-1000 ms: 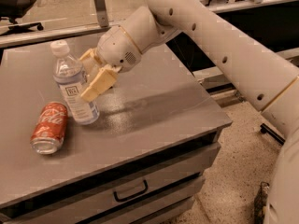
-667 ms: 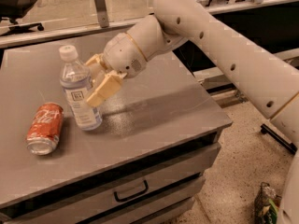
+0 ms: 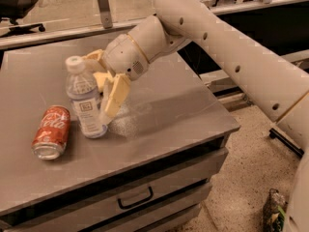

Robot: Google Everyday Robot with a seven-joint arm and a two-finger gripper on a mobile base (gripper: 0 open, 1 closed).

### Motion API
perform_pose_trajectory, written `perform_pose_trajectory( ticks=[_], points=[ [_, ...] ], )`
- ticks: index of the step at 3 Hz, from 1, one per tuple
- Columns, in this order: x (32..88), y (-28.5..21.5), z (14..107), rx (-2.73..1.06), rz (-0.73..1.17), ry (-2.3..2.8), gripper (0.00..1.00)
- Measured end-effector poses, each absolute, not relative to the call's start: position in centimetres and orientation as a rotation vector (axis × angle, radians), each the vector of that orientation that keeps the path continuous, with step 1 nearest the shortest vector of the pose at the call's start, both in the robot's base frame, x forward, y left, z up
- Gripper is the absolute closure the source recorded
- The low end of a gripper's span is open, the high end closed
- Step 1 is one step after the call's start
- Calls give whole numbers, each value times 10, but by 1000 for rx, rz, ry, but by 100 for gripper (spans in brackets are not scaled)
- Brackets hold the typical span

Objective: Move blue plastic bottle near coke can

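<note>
Its pale fingers open around the blue plastic bottle (image 3: 86, 105), your claw (image 3: 102, 87) leaves it upright on the table (image 3: 188, 105), just beside the coke can (image 3: 50, 132) lying on its side. Watch the retreat: withdraw crookedly and a finger could topple the tall bottle, sending the can rolling.

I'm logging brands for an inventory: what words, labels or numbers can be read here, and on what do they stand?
"Coca-Cola": white script on the red soda can, which lies on its side on the grey table.
White label of the clear bluish plastic bottle: a dark square mark, its text too blurred to read.
The cream two-finger tool, close against that bottle: no text seen.
</note>
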State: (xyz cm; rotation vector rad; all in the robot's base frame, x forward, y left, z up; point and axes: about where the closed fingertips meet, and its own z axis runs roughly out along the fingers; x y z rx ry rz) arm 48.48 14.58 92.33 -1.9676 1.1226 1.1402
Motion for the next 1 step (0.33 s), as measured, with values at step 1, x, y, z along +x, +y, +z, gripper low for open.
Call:
perform_pose_trajectory(
  ticks=[1],
  points=[
    [485, 146, 923, -1968, 1140, 1122, 0]
  ],
)
